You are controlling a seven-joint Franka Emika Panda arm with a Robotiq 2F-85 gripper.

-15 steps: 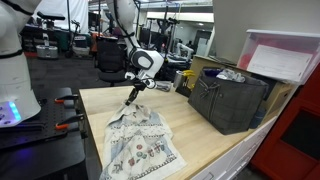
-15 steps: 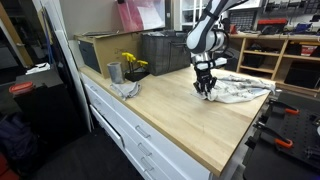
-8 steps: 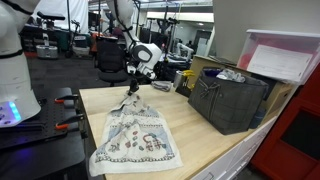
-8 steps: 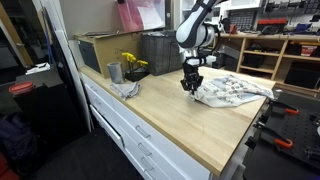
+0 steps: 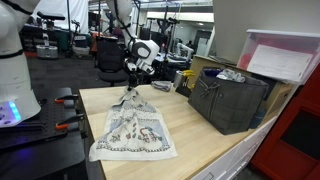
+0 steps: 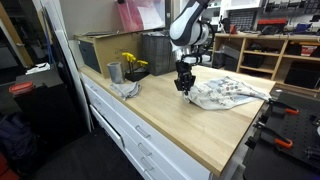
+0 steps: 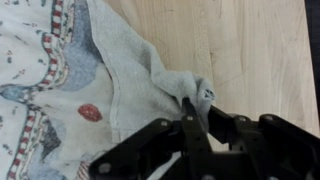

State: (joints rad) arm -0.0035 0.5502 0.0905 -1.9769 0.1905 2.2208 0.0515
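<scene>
Here the gripper (image 5: 130,91) pinches a bunched corner of the cloth (image 5: 136,132), and the wrist view shows the fold caught between the closed fingers (image 7: 190,112). The cloth lies spread on the table (image 5: 205,135), fanning from the gripper toward six o'clock in an exterior view. The crate (image 5: 228,100) stands well apart at three o'clock.

The hold looks thin: only a small fold is caught, so a pull against the drag of the flat part could slide it free. The corner at seven o'clock seems to reach the table edge, though the view is too coarse to be sure. If so, its weight could tug the cloth off.

The arm comes down from twelve o'clock with its elbow raised. The wrist points almost straight down, and the fingertips sit well above the wood.
</scene>
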